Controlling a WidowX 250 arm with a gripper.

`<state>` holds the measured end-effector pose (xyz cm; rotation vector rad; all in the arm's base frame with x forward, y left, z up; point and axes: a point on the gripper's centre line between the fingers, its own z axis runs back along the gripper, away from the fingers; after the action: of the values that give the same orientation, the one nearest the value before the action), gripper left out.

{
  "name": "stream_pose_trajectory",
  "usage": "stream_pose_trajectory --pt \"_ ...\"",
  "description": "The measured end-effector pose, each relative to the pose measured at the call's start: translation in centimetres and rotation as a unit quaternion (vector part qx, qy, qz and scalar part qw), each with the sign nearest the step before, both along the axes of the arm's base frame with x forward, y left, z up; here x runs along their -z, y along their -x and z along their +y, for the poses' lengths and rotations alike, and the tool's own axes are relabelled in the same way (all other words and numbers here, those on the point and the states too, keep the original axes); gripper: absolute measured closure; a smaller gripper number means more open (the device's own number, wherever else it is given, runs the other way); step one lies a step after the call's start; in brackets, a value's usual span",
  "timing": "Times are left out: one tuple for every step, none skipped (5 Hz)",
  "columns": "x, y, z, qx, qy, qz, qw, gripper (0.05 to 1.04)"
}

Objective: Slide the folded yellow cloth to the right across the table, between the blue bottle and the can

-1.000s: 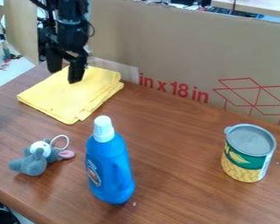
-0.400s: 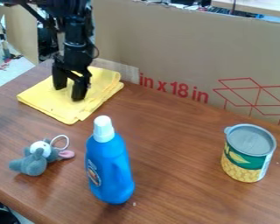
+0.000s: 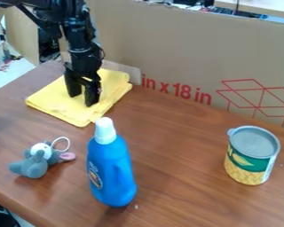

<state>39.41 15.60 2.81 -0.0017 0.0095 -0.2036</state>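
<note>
The folded yellow cloth (image 3: pixel 55 103) lies flat at the far left of the wooden table (image 3: pixel 174 159), by the cardboard panel (image 3: pixel 168 48), and the black gripper (image 3: pixel 83 99) points down at it, fingers parted with yellow fabric visible between them. It looks light, soft and limp, unlikely to break but apt to slide or unfold if only its top layer is caught; a deep pinch through the stacked layers near a folded edge should hold best.

Folded yellow cloth (image 3: pixel 54 103), lying flat
</note>
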Motion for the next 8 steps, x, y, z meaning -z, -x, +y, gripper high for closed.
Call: stream_pose_trajectory --pt "0.0 -0.8 -3.1 0.021 0.040 -0.005 0.9990 0.083" --pt "0.2 -1.4 -7.2 0.066 0.052 0.018 0.9963 0.082" --pt "0.1 -0.7 -12.2 0.089 0.081 0.055 0.9912 0.083" --pt "0.1 0.6 -17.5 0.108 0.091 0.099 0.9850 0.083" --pt "0.2 2.9 -22.1 0.112 0.099 0.129 0.9804 0.083" --pt "0.3 3.3 -24.1 0.115 0.124 0.120 0.9783 0.082" --pt "0.1 2.8 -24.4 0.118 0.127 0.126 0.9769 0.083" --pt "-0.5 1.8 -24.6 0.111 0.110 0.108 0.9817 0.083"
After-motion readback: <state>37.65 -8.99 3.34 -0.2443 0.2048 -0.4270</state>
